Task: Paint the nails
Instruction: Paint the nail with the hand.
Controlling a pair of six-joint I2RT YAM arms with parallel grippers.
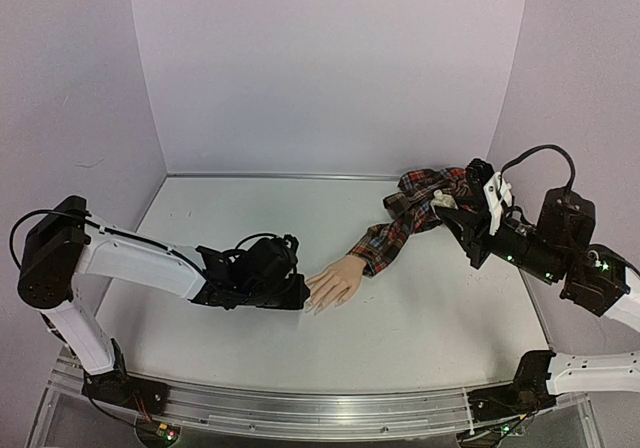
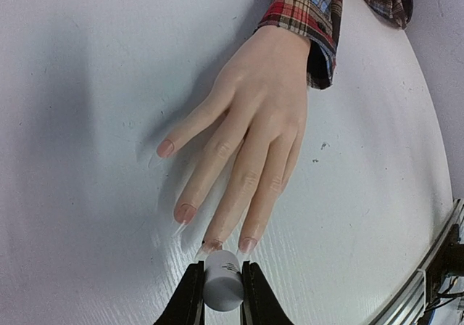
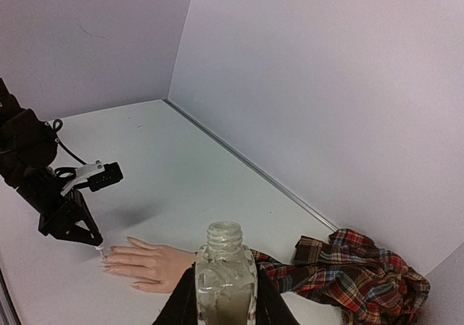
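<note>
The mannequin hand (image 2: 254,114) lies palm down on the white table, its red plaid sleeve (image 2: 312,13) trailing to the back right. Its pale nails (image 2: 185,212) point at my left gripper (image 2: 221,296). That gripper is shut on a white cap (image 2: 222,285), held right at the tip of a middle fingernail (image 2: 212,247); the cap hides any brush under it. In the top view the left gripper (image 1: 298,296) touches the hand's (image 1: 335,280) fingertips. My right gripper (image 3: 226,307) is shut on an uncapped clear bottle (image 3: 226,274), held upright above the sleeve (image 3: 355,270).
The plaid sleeve (image 1: 420,208) lies bunched towards the back right, under the right arm. Purple walls (image 1: 330,68) close in the table at the back and both sides. A metal rail (image 1: 300,408) runs along the near edge.
</note>
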